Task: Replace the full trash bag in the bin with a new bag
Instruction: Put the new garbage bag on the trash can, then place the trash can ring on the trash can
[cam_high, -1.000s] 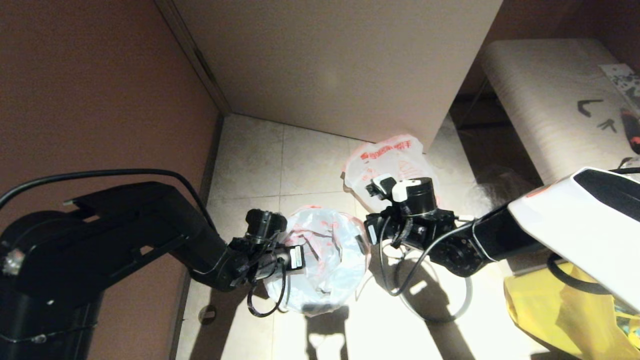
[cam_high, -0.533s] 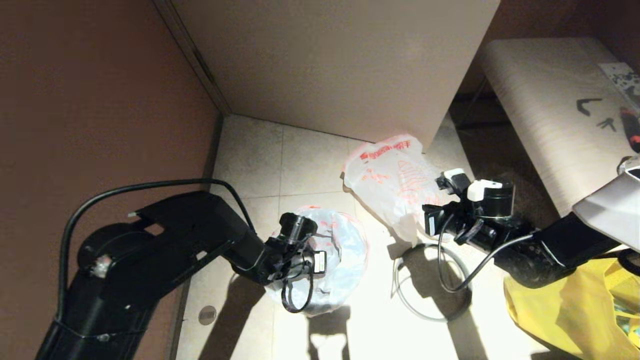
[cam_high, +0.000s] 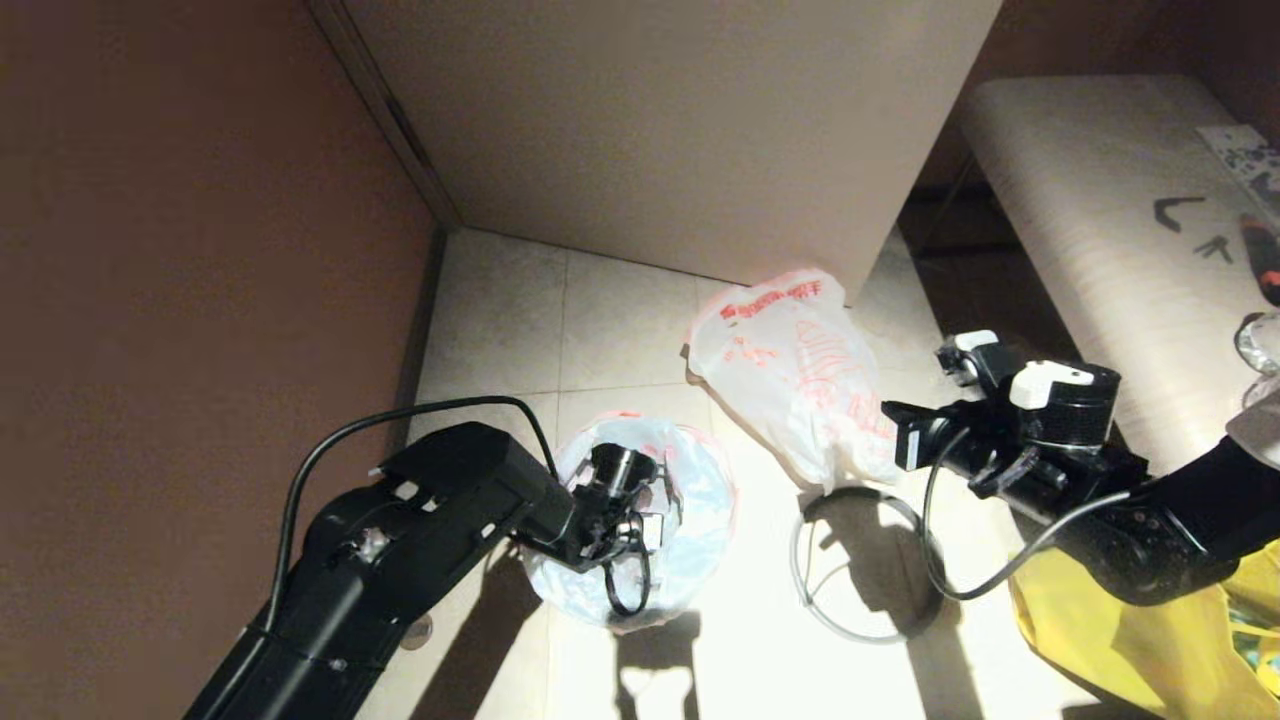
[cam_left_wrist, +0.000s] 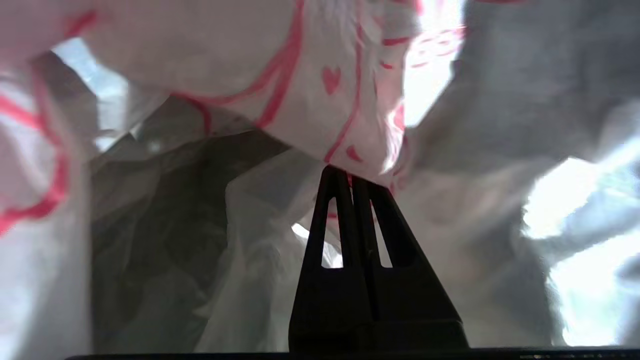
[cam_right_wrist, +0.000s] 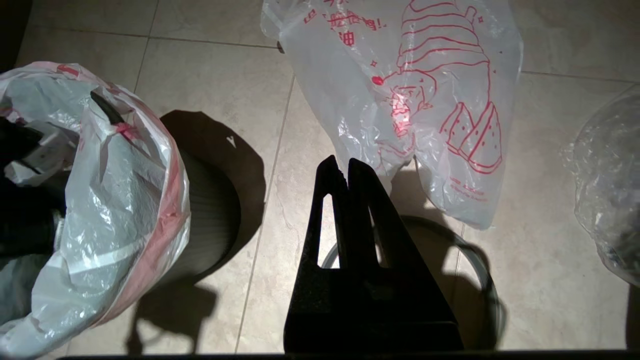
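White bags, two (one lining bin); one yellow bag

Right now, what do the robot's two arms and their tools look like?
The left arm is matt black and the right arm black and white, both with blocky links and loose black cables looping at the wrists. The left arm carries a round black camera barrel near its wrist. The right arm has white caps on its wrist camera. Each tool, left tool and right tool, is a pair of thin black tapering fingers with slotted cut-outs.

Thin new bag with red print, draped open over small black ribbed bin. Bulging full trash bag, red striped drawing, lying on floor tiles just beside bin.
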